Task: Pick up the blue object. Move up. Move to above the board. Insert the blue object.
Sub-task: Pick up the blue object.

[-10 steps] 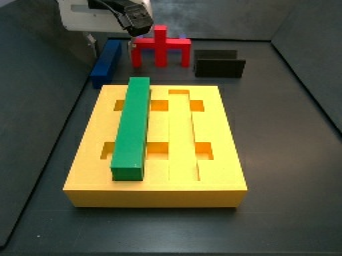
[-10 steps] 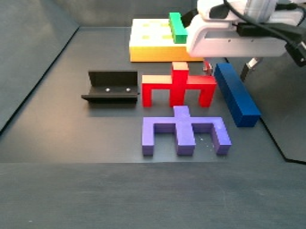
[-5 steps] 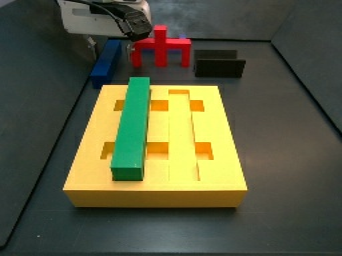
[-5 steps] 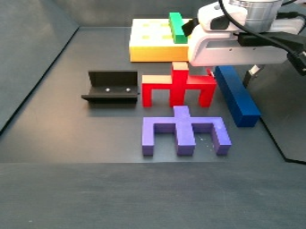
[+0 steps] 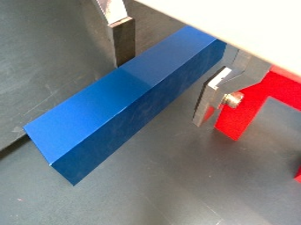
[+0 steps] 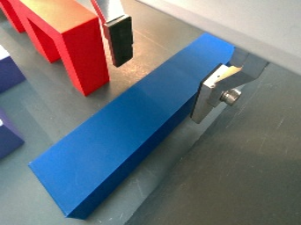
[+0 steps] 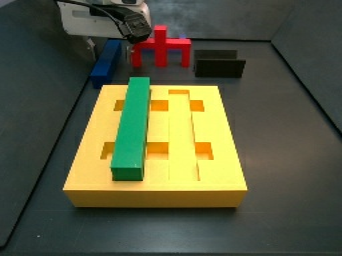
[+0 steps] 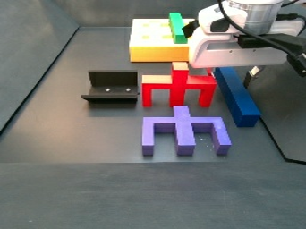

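Note:
The blue object (image 5: 129, 110) is a long dark blue bar lying flat on the floor, also seen in a wrist view (image 6: 123, 145) and in both side views (image 7: 104, 65) (image 8: 238, 95). My gripper (image 5: 165, 75) is open and straddles the middle of the bar, one finger on each long side, as a wrist view (image 6: 165, 75) also shows. The fingers hang low beside the bar and do not clamp it. The gripper also shows in both side views (image 7: 112, 44) (image 8: 234, 72). The yellow board (image 7: 221, 160) (image 8: 148, 42) lies apart, with a green bar (image 7: 130, 125) in one groove.
A red branched block (image 8: 180, 87) (image 6: 65, 39) (image 5: 265, 101) stands right beside the blue bar. A purple branched block (image 8: 182, 131) lies in front of it. The dark fixture (image 7: 221, 66) (image 8: 110, 87) stands past the red block. Dark walls ring the floor.
My gripper has come down a little over the middle of the blue bar, so its fingers now sit on either side of it. The bar has not moved.

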